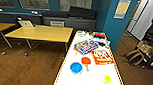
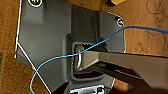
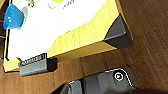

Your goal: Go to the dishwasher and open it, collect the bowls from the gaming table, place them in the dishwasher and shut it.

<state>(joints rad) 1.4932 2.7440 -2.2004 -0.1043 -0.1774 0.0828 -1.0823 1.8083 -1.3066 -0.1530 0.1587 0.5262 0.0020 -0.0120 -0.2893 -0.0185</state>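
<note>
**newbie:** so where are the bowls from where you're standing?

**me:** both on the gaming table (image 1: pixel 66 70), lower middle of the head view. Blue bowl (image 1: pixel 76 67) is nearer me, a bit left of the table's centre line. Orange-red bowl (image 1: pixel 86 61) sits just beyond it, up and right. The table's long axis runs straight away from me, so it's a forward reach over the near end

**newbie:** which arm goes?

**me:** my guess is left for the blue one, but it's close to the middle, so not a strong call

**newbie:** fingers open or closed?

**me:** can't tell for either gripper, honestly

**newbie:** wrist cams any help?

**me:** the right wrist view gets the blue bowl (image 3: pixel 12 17) at upper left plus the table's yellowish edge (image 3: pixel 82 42) and wood floor (image 3: pixel 150 30) under it. The left one has floor (image 2: pixel 147 37) and a blue cable (image 2: pixel 62 56). Only the head view catches the orange-red one
</note>
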